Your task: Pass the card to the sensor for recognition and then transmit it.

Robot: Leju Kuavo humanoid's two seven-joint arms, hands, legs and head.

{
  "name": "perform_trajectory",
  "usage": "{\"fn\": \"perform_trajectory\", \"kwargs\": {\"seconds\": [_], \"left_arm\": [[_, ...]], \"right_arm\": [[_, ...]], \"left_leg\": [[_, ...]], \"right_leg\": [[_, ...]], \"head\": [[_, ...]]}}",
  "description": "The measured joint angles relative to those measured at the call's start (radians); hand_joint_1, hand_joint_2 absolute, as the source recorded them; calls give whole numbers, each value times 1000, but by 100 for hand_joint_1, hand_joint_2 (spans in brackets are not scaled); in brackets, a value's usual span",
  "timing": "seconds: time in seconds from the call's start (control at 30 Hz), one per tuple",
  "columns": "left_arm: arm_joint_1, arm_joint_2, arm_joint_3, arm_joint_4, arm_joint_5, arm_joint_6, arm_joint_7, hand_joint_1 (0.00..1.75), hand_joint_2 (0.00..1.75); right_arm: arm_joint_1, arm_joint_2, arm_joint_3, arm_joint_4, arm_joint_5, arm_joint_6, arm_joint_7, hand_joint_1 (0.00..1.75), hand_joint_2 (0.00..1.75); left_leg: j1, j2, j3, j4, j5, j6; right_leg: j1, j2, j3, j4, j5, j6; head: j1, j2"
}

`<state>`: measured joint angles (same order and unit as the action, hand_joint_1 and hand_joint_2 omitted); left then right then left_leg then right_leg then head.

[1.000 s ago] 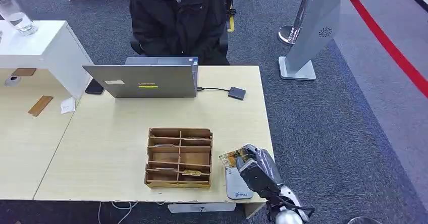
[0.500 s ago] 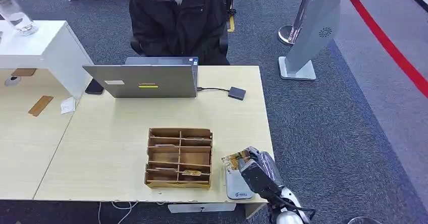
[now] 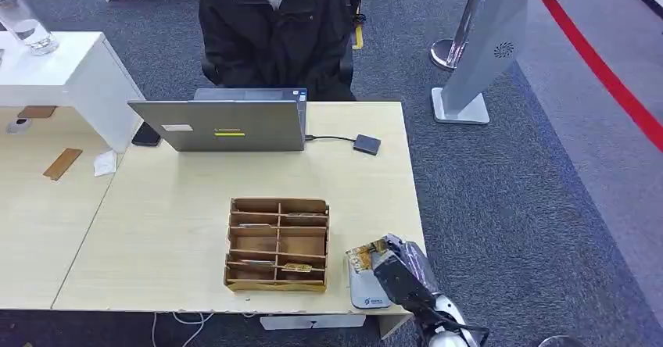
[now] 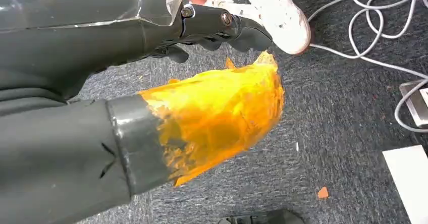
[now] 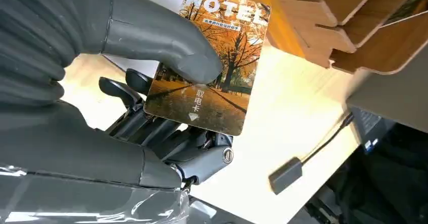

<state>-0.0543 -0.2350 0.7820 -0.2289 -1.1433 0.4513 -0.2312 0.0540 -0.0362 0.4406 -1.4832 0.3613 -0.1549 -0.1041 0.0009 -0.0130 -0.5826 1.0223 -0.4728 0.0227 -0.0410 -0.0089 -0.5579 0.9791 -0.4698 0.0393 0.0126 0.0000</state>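
Right hand [image 3: 393,267] has dropped toward 6 o'clock since a second ago, thumb and fingers pinching the card [image 3: 365,255] just over the sensor [image 3: 364,286], at the organiser's [image 3: 277,244] 3 o'clock. Read looks imminent. Left hand [image 4: 151,72] hangs open, holding nothing.

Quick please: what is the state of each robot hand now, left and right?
Left robot hand: holds nothing, open.
Right robot hand: closed on the hotel card, above the white sensor.

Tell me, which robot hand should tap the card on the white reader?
The right hand. Its thumb and fingers already hold the hotel card, just over the white reader. The left hand hangs over the floor.
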Motion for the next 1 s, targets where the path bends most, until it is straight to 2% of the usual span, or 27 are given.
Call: {"fn": "perform_trajectory", "kwargs": {"seconds": [1.0], "left_arm": [[0,0,11,0,-5,2,0,0,0]], "right_arm": [[-14,15,0,118,27,-31,31,175,175]], "left_leg": [[0,0,0,0,0,0]], "right_leg": [[0,0,0,0,0,0]], "head": [[0,0]]}}
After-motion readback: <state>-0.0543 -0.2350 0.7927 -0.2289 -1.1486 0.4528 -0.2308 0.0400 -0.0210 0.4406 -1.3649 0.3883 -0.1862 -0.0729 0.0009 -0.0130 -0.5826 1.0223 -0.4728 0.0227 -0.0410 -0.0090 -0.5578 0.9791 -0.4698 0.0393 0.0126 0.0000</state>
